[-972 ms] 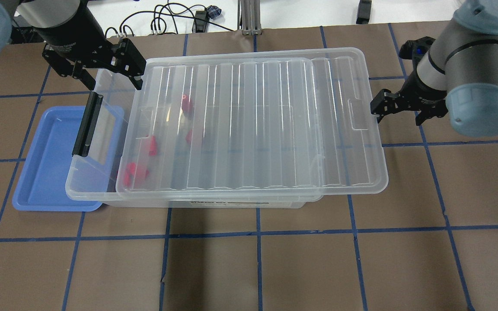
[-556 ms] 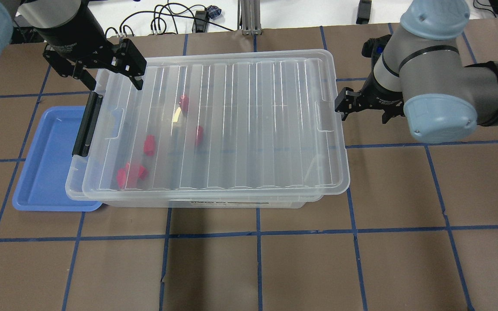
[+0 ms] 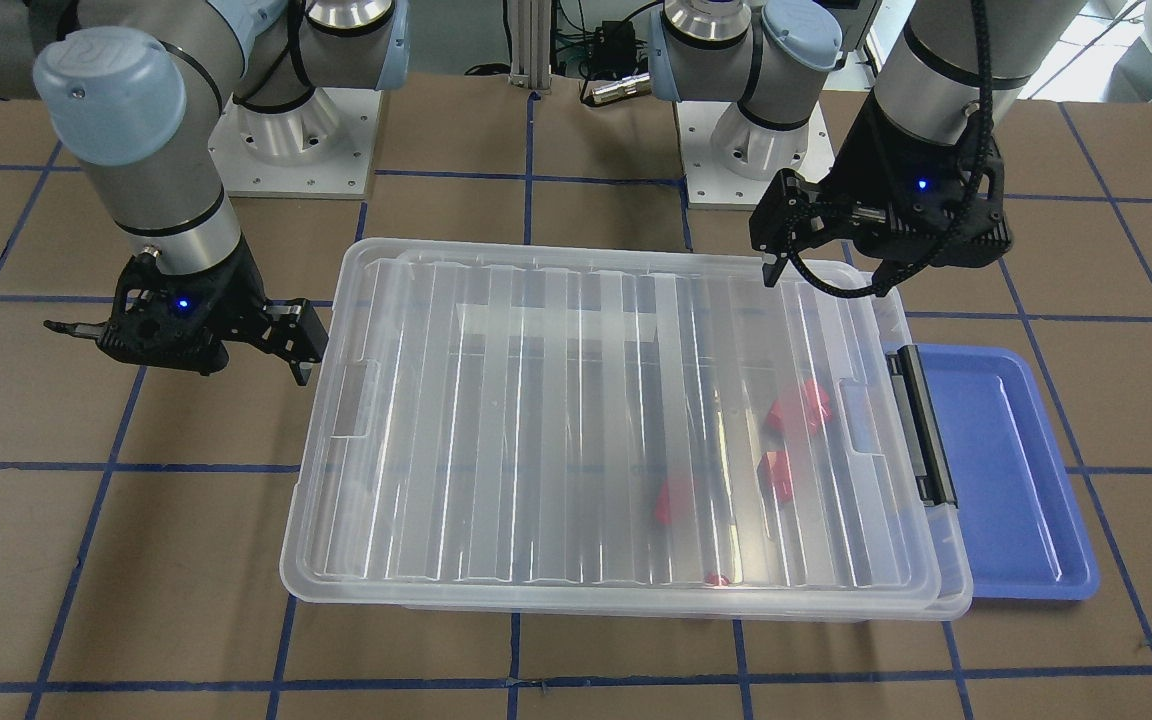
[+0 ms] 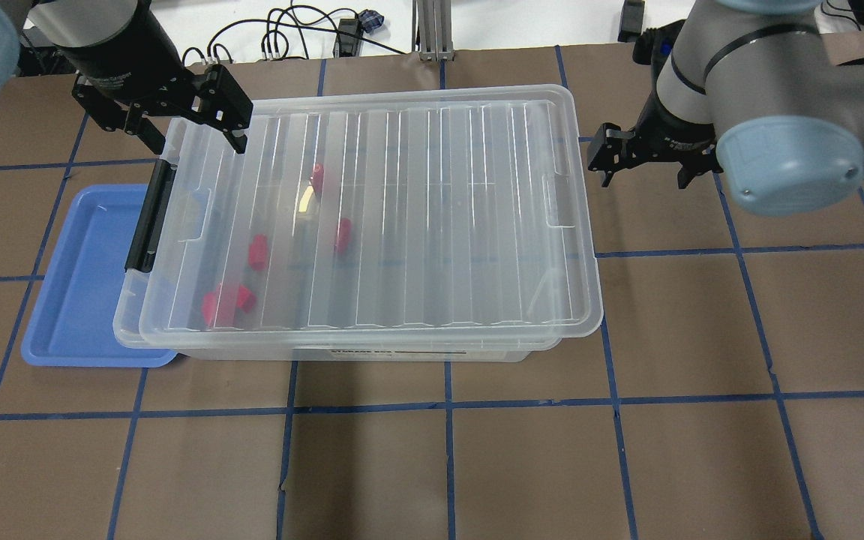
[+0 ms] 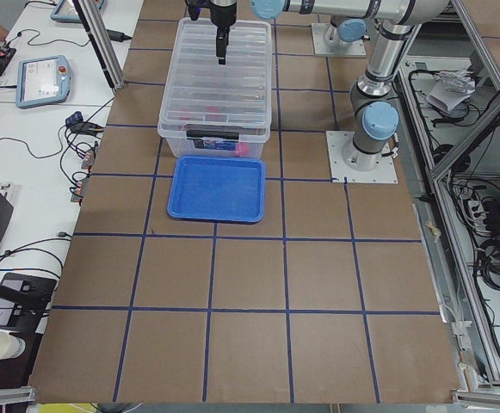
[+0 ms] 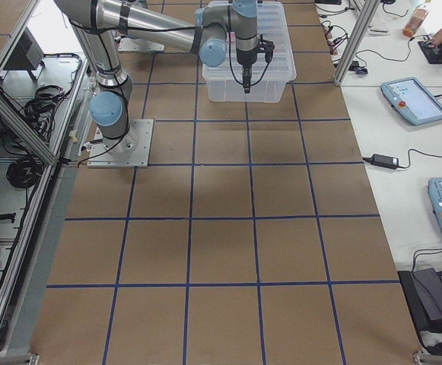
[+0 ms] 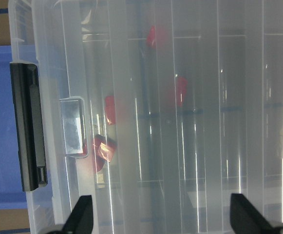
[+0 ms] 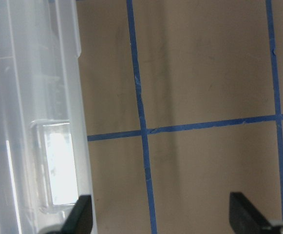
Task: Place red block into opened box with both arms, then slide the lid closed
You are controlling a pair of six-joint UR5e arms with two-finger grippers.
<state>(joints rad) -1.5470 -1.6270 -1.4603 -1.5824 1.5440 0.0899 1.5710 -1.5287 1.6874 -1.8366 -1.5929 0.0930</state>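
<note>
Several red blocks (image 4: 257, 251) (image 3: 801, 405) (image 7: 180, 90) lie inside the clear box (image 4: 126, 319), seen through the ribbed clear lid (image 4: 439, 210). The lid covers nearly the whole box. A narrow strip stays uncovered at the end with the black latch bar (image 4: 151, 217), and the lid overhangs a little at the opposite end. My left gripper (image 4: 196, 146) (image 7: 163, 219) hangs open over the lid's far corner near the latch, holding nothing. My right gripper (image 4: 643, 180) (image 8: 163, 219) is open above the table, just off the lid's other short edge (image 8: 75, 97) and apart from it.
A blue tray (image 4: 79, 277) lies on the table against the latch end of the box. Blue tape lines grid the brown tabletop (image 4: 477, 465). Cables (image 4: 289, 34) run along the far table edge, beyond the box.
The lid slid toward the latch end until it covered almost all of the box, with my right gripper following its edge. That gripper has since drawn slightly back. The left gripper stayed put.
</note>
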